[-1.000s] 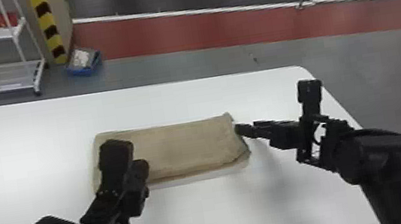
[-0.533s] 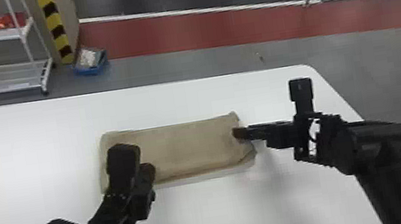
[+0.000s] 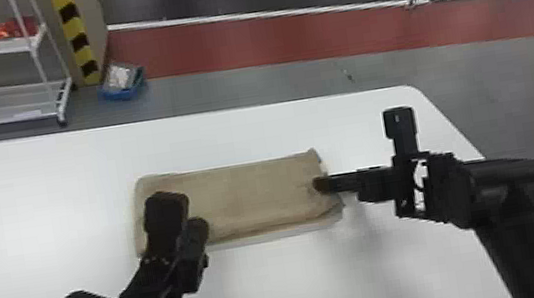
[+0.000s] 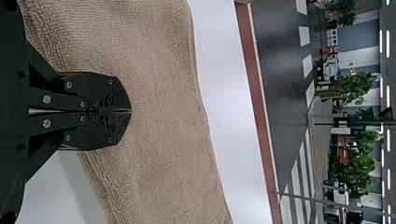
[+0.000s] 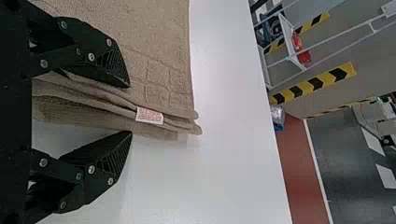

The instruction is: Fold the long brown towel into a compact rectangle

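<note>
Right gripper (image 5: 131,110) fingers stand spread at the three o'clock end of the towel (image 3: 247,194), one over the cloth and one out past its layered edge, pinching nothing. Left gripper (image 4: 130,111) fingers are pressed together over the cloth, toward eight o'clock of its middle, with no fold visible between them; whether they press on it I can't tell.

The brown towel lies flat as a long, layered strip. It looks light, soft and grippy, nothing fragile, though loose layers could slide apart or bunch up. I'd take hold at the three o'clock end, catching all the layers together, well back from the loose corners.

At that same end a small white label (image 5: 149,116) with reddish print sticks out from between the layers; I leave its wording unread.

Around the towel spreads the white tabletop (image 3: 262,293). Beyond it, a blue bin (image 3: 123,92) sits on the floor toward eleven o'clock and a white cart (image 3: 6,105) stands toward ten.
</note>
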